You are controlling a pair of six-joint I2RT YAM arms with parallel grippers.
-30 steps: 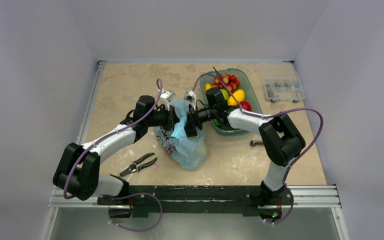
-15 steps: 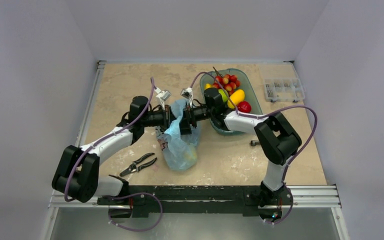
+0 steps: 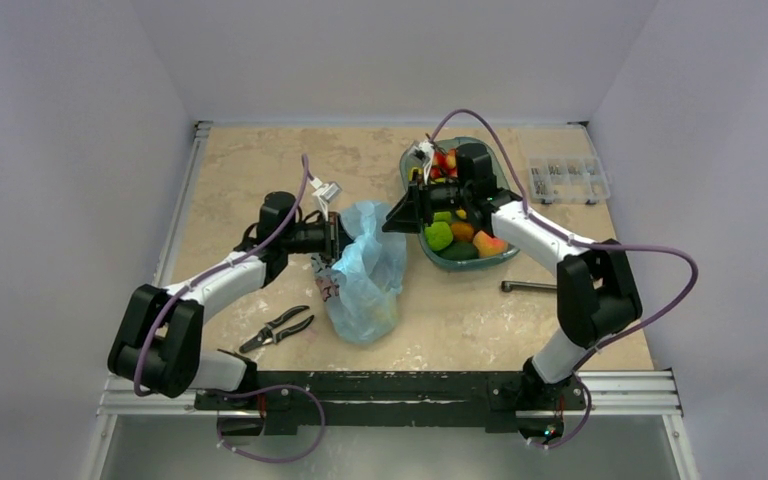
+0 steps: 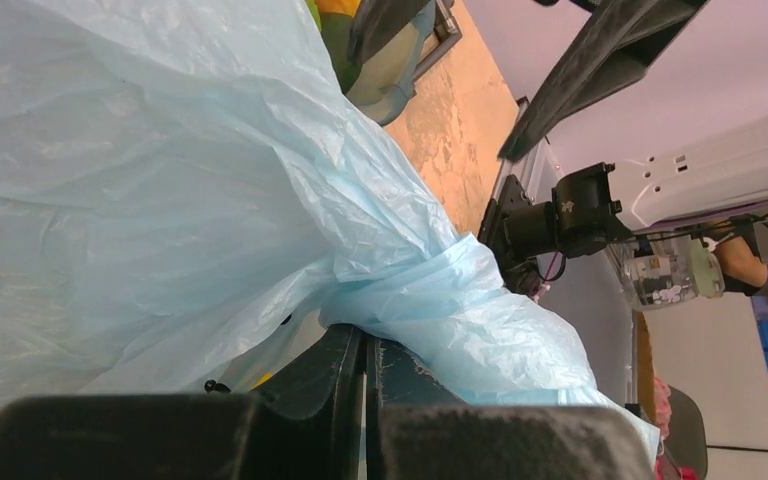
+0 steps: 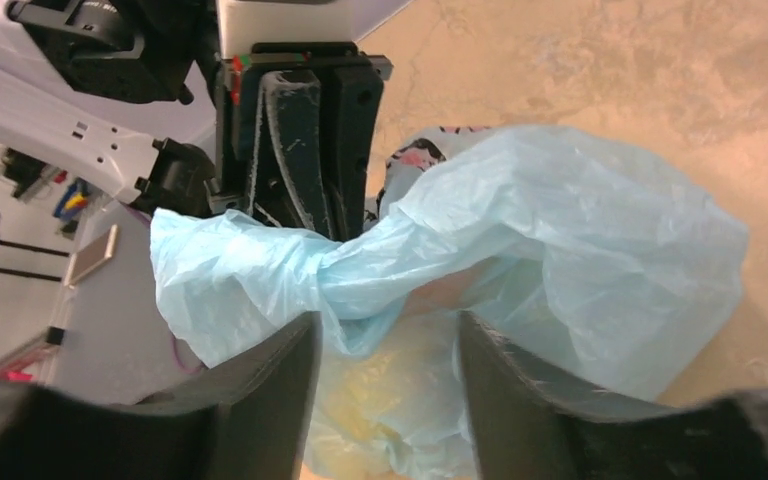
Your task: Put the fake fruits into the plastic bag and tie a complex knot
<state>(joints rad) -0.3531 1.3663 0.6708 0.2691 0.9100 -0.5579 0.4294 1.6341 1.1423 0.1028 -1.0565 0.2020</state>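
Note:
The light-blue plastic bag (image 3: 365, 275) lies mid-table with yellowish fake fruits (image 3: 380, 318) showing through it. My left gripper (image 3: 335, 240) is shut on a bunched, twisted handle of the bag (image 4: 430, 290); its jaws (image 4: 365, 345) pinch the plastic. My right gripper (image 3: 400, 215) is open and empty, just right of the bag, near the teal dish (image 3: 505, 190). In the right wrist view the gripper (image 5: 385, 340) frames the bag (image 5: 580, 230) and the twisted handle (image 5: 350, 270). More fake fruits lie in the dish: a green apple (image 3: 439, 236), a peach (image 3: 488, 243).
Black pliers (image 3: 278, 328) lie left of the bag near the front. A metal key (image 3: 528, 287) lies right of the bag. A clear compartment box (image 3: 565, 180) stands at the far right. The right arm reaches over the dish.
My right gripper has let go of the bag, partly closed and drawn back right toward the dish. The bag has shifted slightly left and sagged; the left gripper still holds its handle.

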